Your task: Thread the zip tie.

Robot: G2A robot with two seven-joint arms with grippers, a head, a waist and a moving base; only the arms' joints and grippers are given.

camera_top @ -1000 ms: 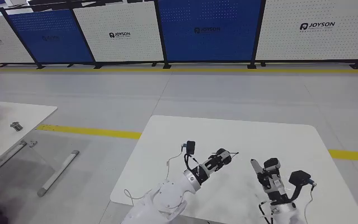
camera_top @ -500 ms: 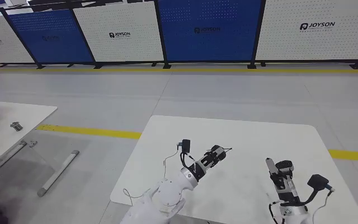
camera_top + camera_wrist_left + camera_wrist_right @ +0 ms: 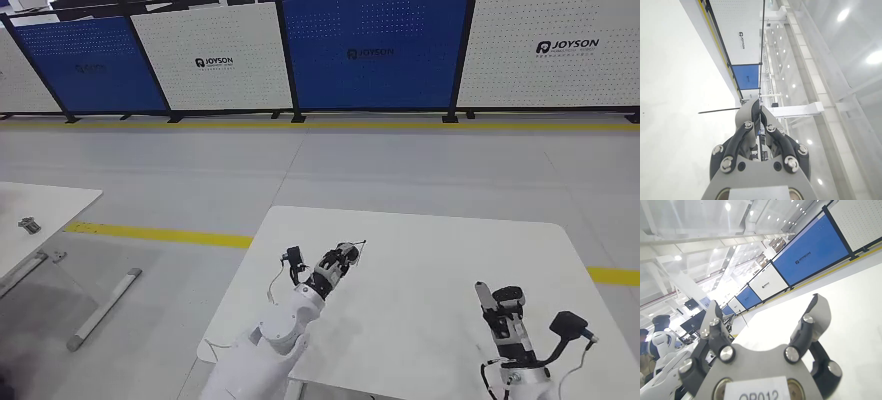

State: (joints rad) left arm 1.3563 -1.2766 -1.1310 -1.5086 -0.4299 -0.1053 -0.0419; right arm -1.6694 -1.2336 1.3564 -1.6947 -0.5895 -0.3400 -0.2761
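The left gripper [image 3: 343,253] has its jaws closed flat on the black zip tie [image 3: 719,110], pinching it partway along so that a long stretch stays free. That looks like the reason for the hold: a free, pointed end is what has to be fed through the tie's head. It is held over the left part of the white desk [image 3: 430,235] and seems lifted off the surface rather than lying on it.

In the left wrist view the strap comes out sideways from between the pads, so its long axis runs across the jaws, not along them, and it narrows to a thin tip. From the top view the strap first runs away from the robot and toward the right arm's side. The strap looks sharply bent back at its far end. I cannot tell where the head is — the fingers hide the rest.

The right gripper [image 3: 497,297] is well apart, near the robot's edge of the desk, with its jaws spread wide and nothing between them. It is probably waiting to take the other end.
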